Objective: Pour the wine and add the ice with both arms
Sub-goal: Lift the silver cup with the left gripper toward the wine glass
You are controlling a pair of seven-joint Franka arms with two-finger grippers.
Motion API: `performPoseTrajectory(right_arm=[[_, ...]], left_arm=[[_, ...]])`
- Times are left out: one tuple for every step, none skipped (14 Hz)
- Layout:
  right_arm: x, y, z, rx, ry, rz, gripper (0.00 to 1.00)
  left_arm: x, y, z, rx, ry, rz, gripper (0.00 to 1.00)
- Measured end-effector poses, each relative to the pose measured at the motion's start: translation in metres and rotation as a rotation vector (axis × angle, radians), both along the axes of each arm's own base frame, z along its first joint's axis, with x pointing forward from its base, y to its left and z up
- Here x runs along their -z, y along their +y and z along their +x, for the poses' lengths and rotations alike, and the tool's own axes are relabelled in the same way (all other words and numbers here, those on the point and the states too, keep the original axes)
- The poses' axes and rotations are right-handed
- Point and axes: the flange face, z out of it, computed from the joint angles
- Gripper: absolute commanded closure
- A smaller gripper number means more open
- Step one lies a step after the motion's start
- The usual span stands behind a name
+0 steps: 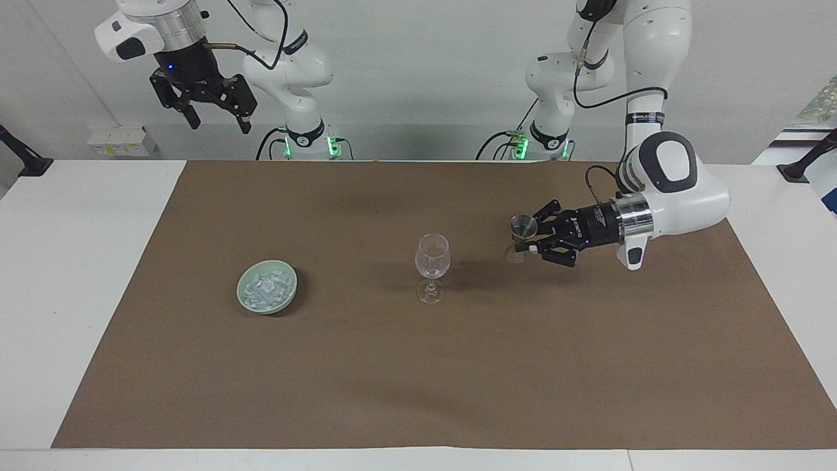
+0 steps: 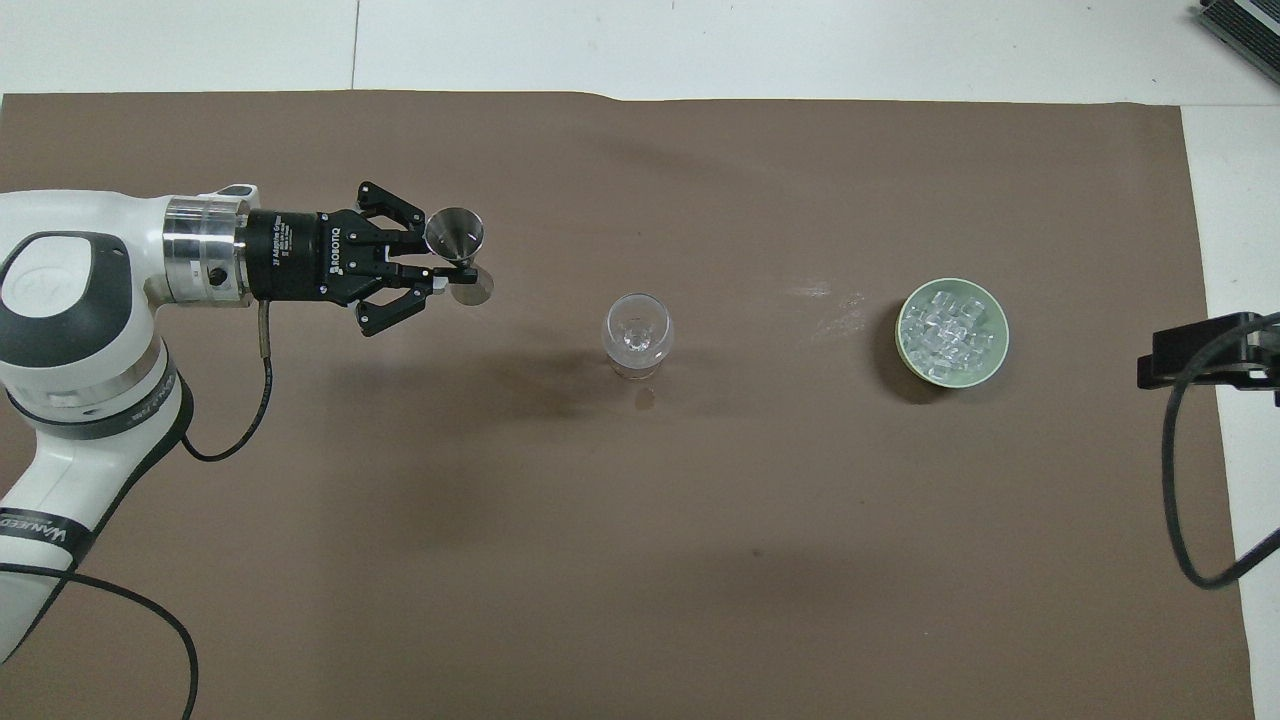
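A clear wine glass (image 1: 432, 258) (image 2: 637, 333) stands upright at the middle of the brown mat. My left gripper (image 1: 531, 243) (image 2: 455, 270) is shut on the waist of a small metal jigger (image 1: 523, 226) (image 2: 455, 232). It holds the jigger upright above the mat, beside the glass toward the left arm's end. Whether the jigger holds wine I cannot tell. The ice (image 1: 265, 288) (image 2: 945, 330) lies piled in a pale green bowl (image 1: 239, 288) (image 2: 1003, 335) toward the right arm's end. My right gripper (image 1: 209, 114) waits open, raised high above the table edge by its base.
A small dark spot (image 2: 645, 400) marks the mat just beside the glass foot. A pale smear (image 2: 830, 300) lies between glass and bowl. My open right gripper with a looping cable (image 2: 1195, 355) juts in at the right arm's end. White tabletop (image 1: 78, 275) borders the mat.
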Motion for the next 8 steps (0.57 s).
performPoseTrajectory(right_arm=[[0.0,0.0,0.0,0.0,0.0,0.0,0.0],[0.0,0.0,0.0,0.0,0.0,0.0,0.0],[0.0,0.0,0.0,0.0,0.0,0.0,0.0],[0.0,0.0,0.0,0.0,0.0,0.0,0.0],[0.0,0.0,0.0,0.0,0.0,0.0,0.0],[0.0,0.0,0.0,0.0,0.0,0.0,0.0],[0.0,0.0,0.0,0.0,0.0,0.0,0.0],[0.0,0.0,0.0,0.0,0.0,0.0,0.0]], left_arm=[[0.001,-0.005,-0.001,-0.015,-0.005,0.008,1.0],[0.003,-0.012,-0.003,-0.027,-0.007,0.02,1.0],[0.007,-0.02,-0.005,-0.037,-0.007,0.031,1.0],[0.01,-0.028,-0.009,-0.043,-0.005,0.04,1.0],[0.013,-0.035,-0.013,-0.046,-0.003,0.047,1.0],[0.014,-0.04,-0.018,-0.049,-0.002,0.054,1.0],[0.013,-0.043,-0.023,-0.05,-0.002,0.058,1.0],[0.012,-0.046,-0.027,-0.051,-0.004,0.061,1.0]])
